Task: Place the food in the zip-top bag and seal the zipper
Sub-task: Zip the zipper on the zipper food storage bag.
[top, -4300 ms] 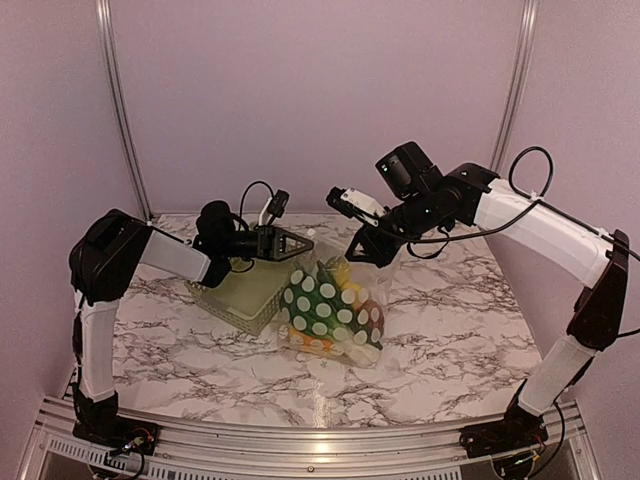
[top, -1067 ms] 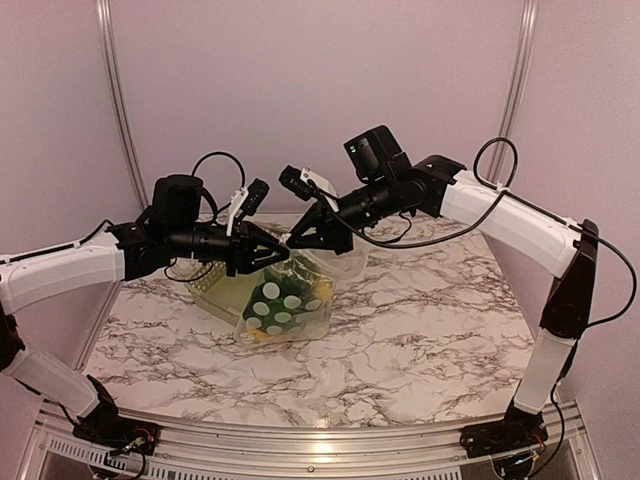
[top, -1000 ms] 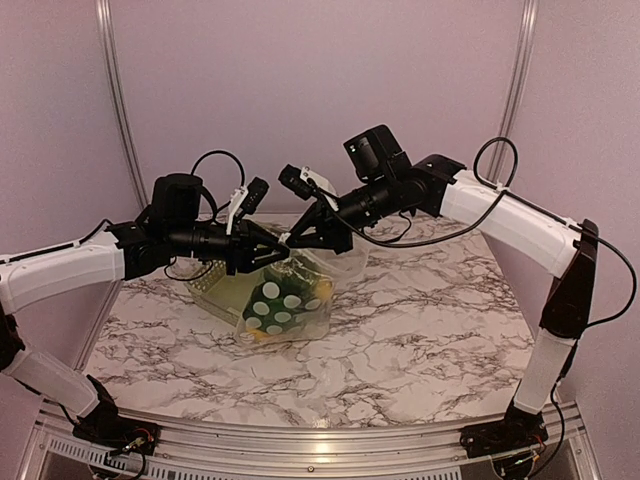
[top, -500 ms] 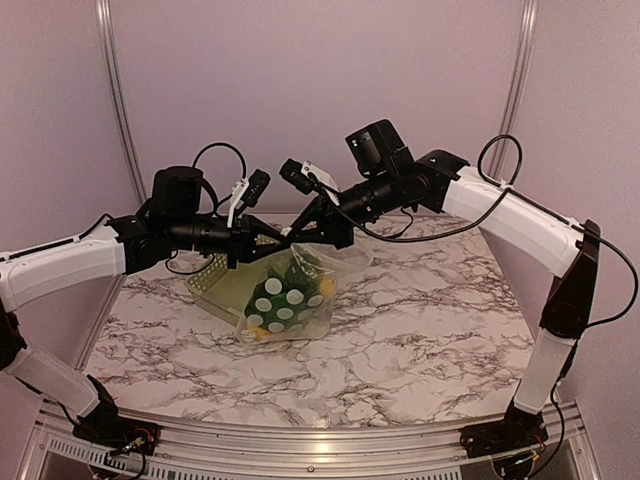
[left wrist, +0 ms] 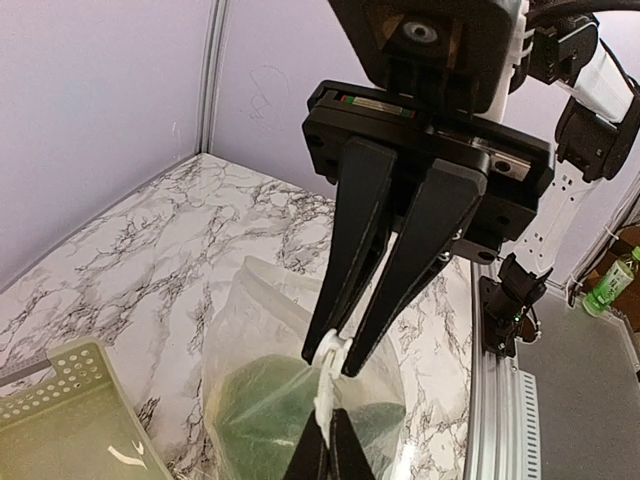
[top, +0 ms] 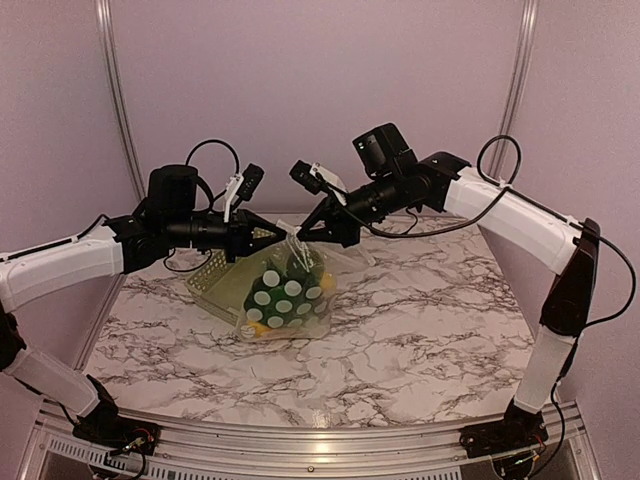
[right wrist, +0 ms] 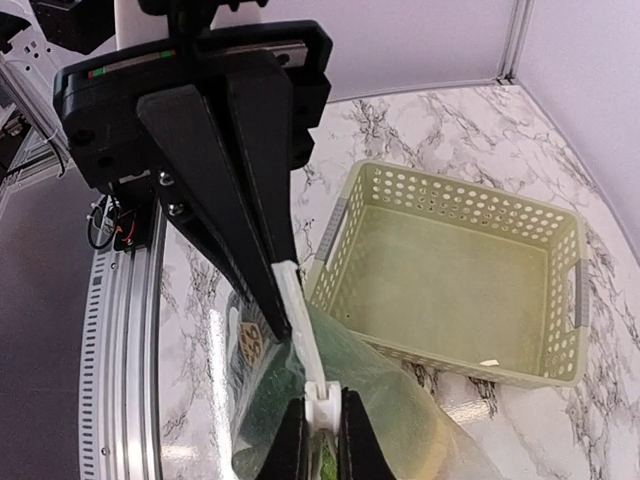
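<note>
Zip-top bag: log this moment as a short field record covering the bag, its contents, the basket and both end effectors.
bag: zip-top bag, polka-dotted, mouth edge held up, bottom on the table
contents: food inside, dark green with some orange-yellow
basket: pale green basket, no food in it
left end effector: shut on the bag's mouth edge
right end effector: shut on the same edge, tip to tip with the left
zipper: sealed or not, cannot tell
</note>
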Robot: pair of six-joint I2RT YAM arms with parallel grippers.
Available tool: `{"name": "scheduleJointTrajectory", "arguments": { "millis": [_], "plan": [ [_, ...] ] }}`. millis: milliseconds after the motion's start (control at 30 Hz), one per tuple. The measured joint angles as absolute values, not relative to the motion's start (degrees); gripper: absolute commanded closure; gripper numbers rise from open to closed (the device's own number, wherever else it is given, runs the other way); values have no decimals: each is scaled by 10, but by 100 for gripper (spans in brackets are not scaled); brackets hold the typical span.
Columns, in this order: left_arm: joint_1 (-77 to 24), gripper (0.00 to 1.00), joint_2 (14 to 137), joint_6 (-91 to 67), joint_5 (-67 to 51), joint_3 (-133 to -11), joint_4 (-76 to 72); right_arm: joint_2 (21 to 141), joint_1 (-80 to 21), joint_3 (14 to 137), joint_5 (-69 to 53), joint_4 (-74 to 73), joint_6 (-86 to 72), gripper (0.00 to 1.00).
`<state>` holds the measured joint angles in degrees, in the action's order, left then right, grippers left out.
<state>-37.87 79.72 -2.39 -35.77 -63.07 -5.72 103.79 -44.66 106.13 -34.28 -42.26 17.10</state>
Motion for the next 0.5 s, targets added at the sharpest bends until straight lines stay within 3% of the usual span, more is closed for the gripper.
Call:
{"name": "scheduleJointTrajectory", "arguments": {
  "millis": [500],
  "plan": [
    [-360,100,797,-46,-357,-620,-62,1015,-418,993,-308,-425,171,100]
  ]
}}
